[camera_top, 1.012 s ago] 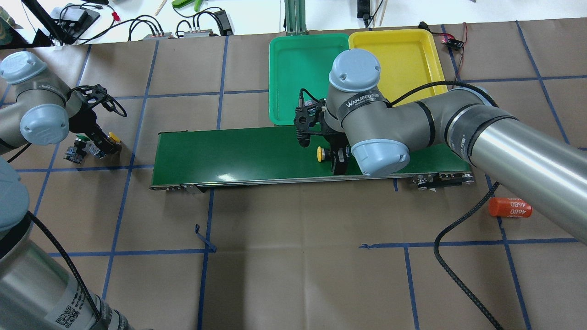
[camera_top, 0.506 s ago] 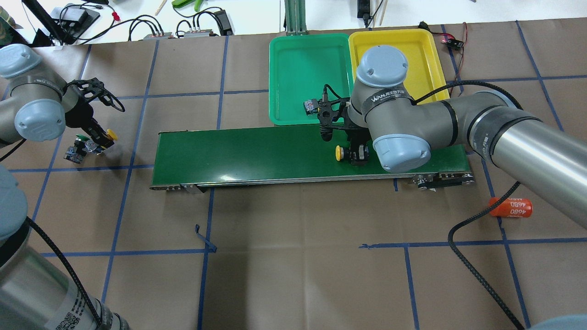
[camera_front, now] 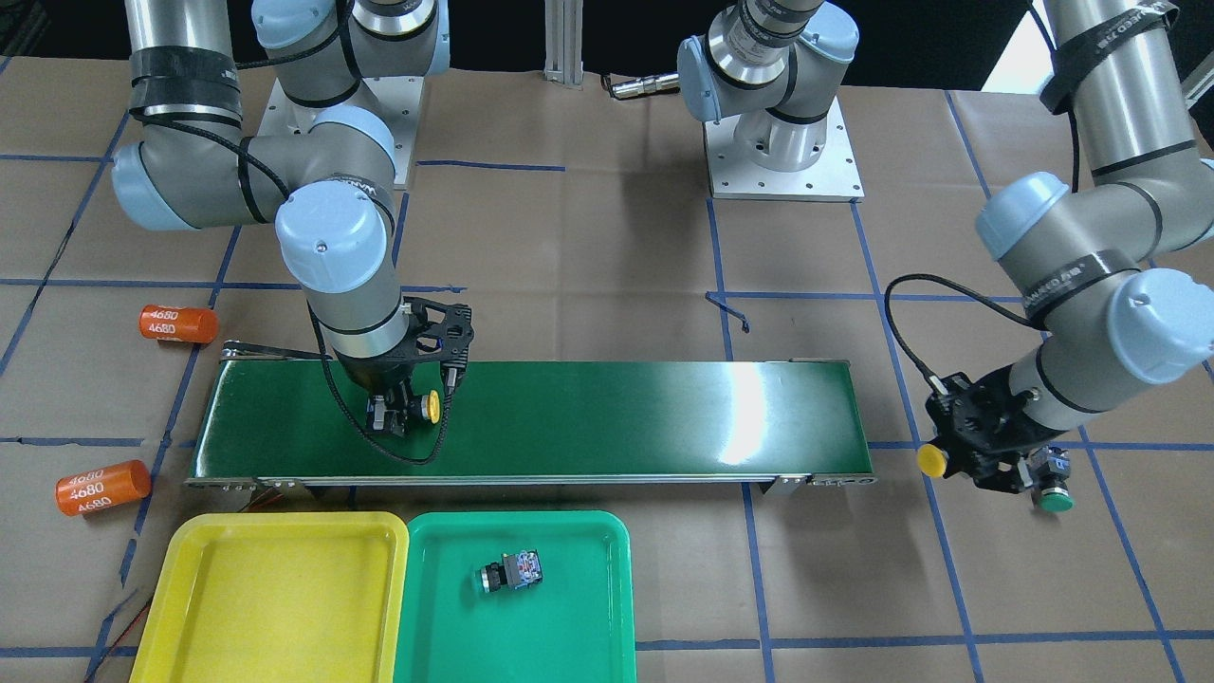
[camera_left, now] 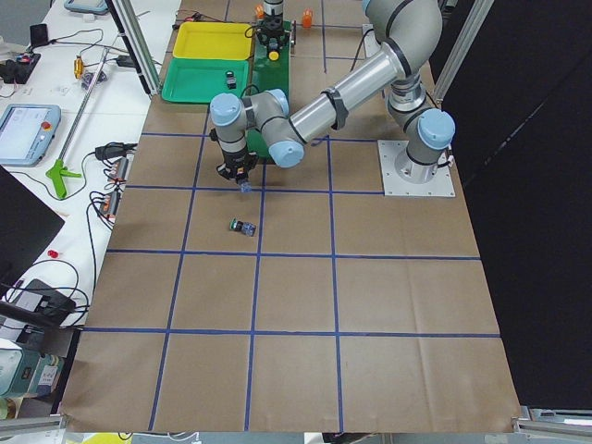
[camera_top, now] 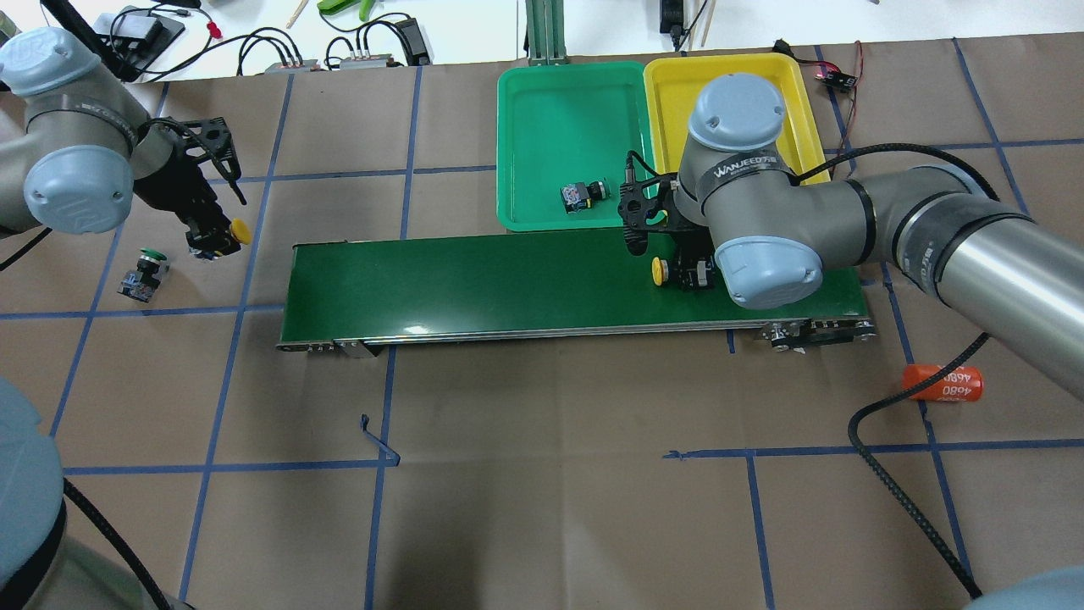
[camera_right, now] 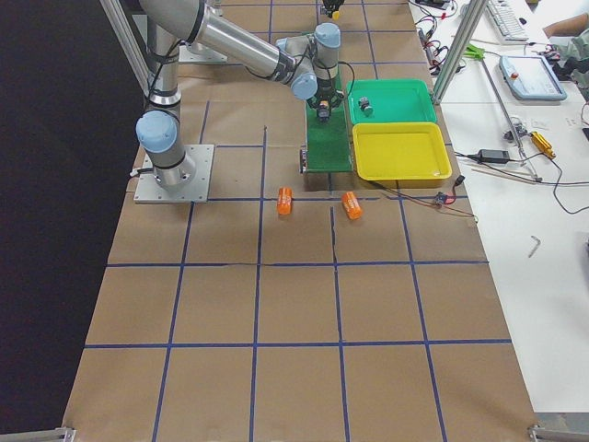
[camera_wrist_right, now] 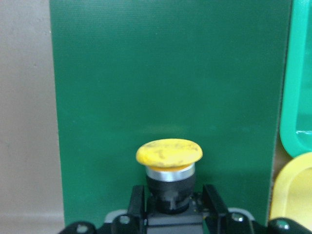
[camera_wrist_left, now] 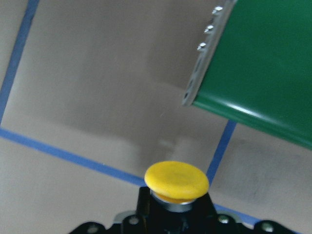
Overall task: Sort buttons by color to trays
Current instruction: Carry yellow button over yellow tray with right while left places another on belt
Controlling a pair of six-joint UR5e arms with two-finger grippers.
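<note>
My right gripper (camera_top: 684, 274) is shut on a yellow button (camera_top: 657, 270) and holds it over the right part of the conveyor belt, cap sideways; the right wrist view shows the cap (camera_wrist_right: 169, 152) near the tray edges. My left gripper (camera_top: 212, 241) is shut on a second yellow button (camera_top: 240, 230), above the table just left of the belt's end; its cap (camera_wrist_left: 176, 181) shows in the left wrist view. A green button (camera_top: 142, 273) lies on the table left of it. Another green button (camera_top: 583, 193) lies in the green tray (camera_top: 542, 102). The yellow tray (camera_top: 669, 85) holds nothing I can see.
The long dark green conveyor belt (camera_top: 474, 280) runs in front of the trays. An orange "4680" cylinder (camera_top: 942, 383) lies right of the belt; the front-facing view shows two cylinders (camera_front: 178, 323) (camera_front: 102, 487). Cables and tools lie beyond the table's far edge.
My right gripper has moved right along the belt with its yellow button. My left gripper has carried its yellow button away from the green button, toward the belt's left end.
</note>
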